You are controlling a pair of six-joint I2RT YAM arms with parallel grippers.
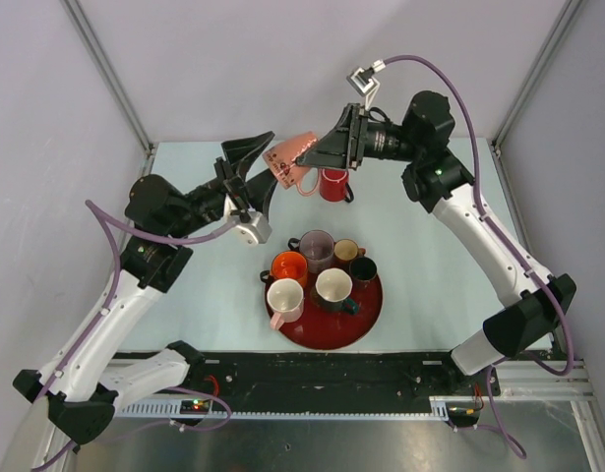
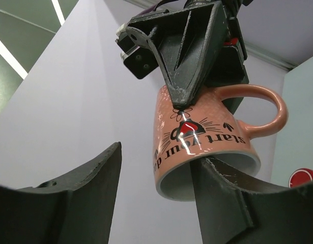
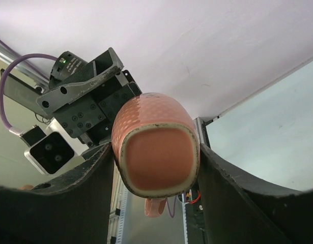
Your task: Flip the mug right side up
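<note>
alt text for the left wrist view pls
A salmon-pink printed mug hangs mouth-down toward the camera, clamped near its base by the right gripper. The left gripper stands open in the foreground, one dark finger overlapping the rim; a red mug shows at the right edge.

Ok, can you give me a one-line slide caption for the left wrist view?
Mid-air: the right end effector grips the pink mug, its mouth facing the open left end effector.

red mug (image 1: 333, 185) near raised pink mug (image 1: 287, 157), crowded tray (image 1: 372, 313) centre, bare table (image 1: 410, 285) right
</note>
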